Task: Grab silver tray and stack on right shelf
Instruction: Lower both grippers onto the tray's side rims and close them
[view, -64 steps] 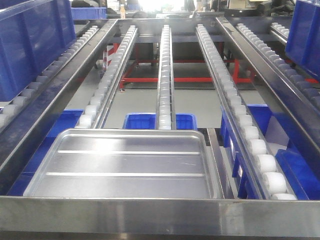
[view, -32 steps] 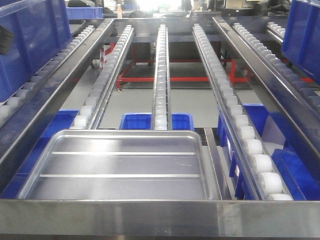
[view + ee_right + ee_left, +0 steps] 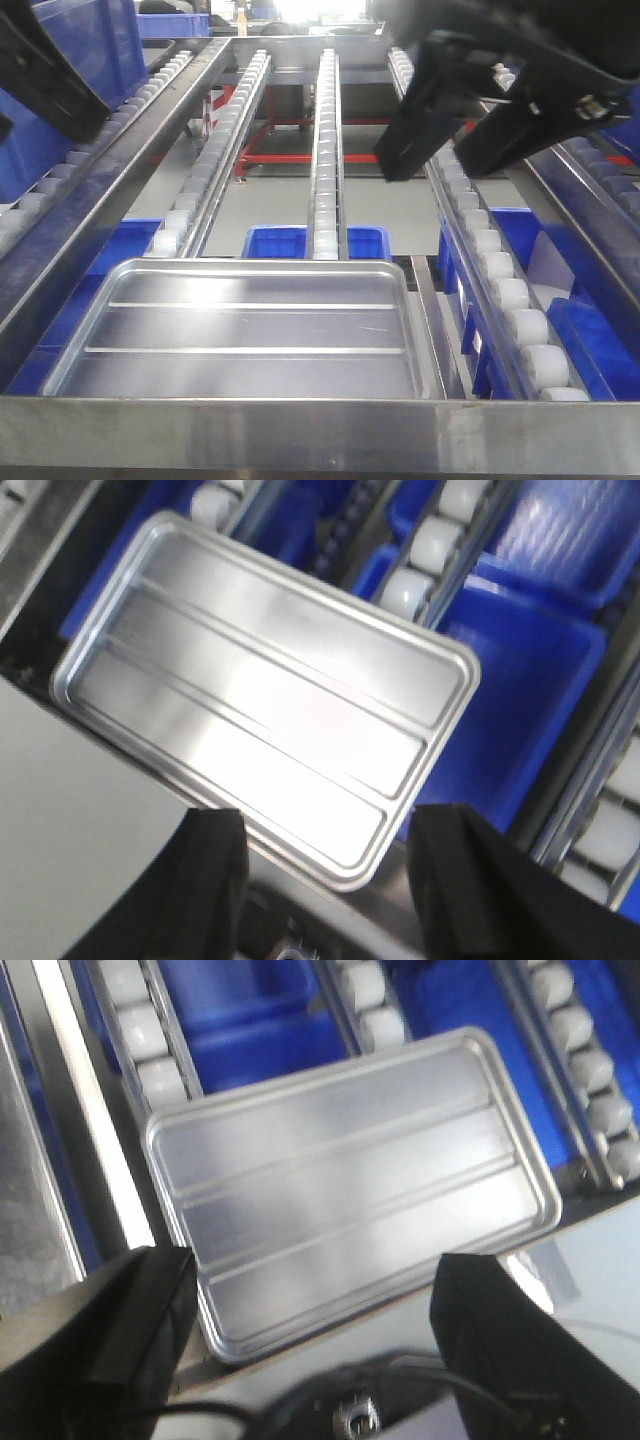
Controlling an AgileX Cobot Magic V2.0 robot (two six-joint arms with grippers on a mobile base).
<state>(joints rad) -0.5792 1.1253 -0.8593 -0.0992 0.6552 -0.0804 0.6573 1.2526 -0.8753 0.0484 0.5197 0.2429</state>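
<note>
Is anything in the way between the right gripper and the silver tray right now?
Nothing. The right wrist view shows the silver tray unobstructed just past the open right gripper.

Strong light is blowing out to white at the top of the front view and laying a pale sheen on the far end of the tray (image 3: 250,335), while my right gripper (image 3: 428,165) is showing as a dark, smeared shape. My left wrist view is looking soft and washed out, with my left fingers (image 3: 110,1330) blurring black up close. In my right wrist view a white hotspot is burning across the tray's middle.
</note>
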